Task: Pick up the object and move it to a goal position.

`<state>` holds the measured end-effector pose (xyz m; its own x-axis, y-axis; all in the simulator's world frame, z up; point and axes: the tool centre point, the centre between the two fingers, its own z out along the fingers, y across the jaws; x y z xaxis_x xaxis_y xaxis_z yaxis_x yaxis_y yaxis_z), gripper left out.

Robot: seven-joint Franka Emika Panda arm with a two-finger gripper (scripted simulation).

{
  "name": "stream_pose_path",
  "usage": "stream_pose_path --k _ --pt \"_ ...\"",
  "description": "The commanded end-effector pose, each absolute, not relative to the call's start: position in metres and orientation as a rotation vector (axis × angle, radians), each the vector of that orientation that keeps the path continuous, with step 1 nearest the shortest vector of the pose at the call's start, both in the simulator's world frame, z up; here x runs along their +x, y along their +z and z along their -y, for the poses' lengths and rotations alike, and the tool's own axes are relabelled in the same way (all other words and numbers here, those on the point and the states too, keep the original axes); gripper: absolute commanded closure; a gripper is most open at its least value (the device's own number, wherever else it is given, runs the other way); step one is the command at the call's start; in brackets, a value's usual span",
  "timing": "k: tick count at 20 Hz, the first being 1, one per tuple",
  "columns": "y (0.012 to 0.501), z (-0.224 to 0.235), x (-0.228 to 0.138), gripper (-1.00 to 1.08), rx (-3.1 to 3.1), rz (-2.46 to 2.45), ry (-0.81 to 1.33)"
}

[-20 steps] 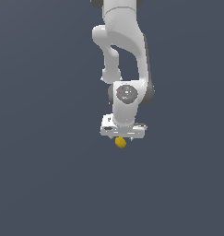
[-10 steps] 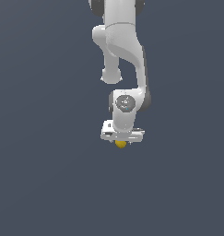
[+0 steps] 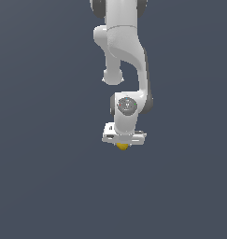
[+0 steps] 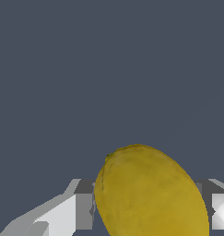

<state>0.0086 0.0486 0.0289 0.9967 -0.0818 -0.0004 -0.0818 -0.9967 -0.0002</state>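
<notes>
One white arm [image 3: 126,56] hangs straight down, wrist vertical, its gripper [image 3: 123,145] pinching the yellow object [image 3: 122,146] between both fingers [image 4: 69,209] (one at each flank). At six o'clock of the hand, the lump peeks out. Plain slate-grey surface [image 3: 40,186] fills everything around.

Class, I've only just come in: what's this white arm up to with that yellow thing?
A simulated white arm is working on a yellow lemon. Its pincer points straight down, with the lemon between its fingers. In the exterior view only a sliver of yellow peeks out below the pincer. The wrist view shows the lemon filling the gap between the fingers. Whether it is firmly gripped or lifted off the plain grey floor cannot be told, and no goal marker is visible.
</notes>
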Motion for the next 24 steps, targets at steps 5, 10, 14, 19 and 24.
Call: stream_pose_path --k 5,10,14,19,24 --pt "0.029 -0.048 0.009 1.08 -3.139 -0.129 0.0" --pt "0.039 -0.037 0.014 1.08 -3.139 -0.129 0.0" --pt "0.056 -0.017 0.024 1.08 -3.139 -0.129 0.0" --pt "0.085 0.017 0.041 1.08 -3.138 -0.129 0.0" --pt "0.118 0.055 0.06 1.08 -3.138 -0.129 0.0"
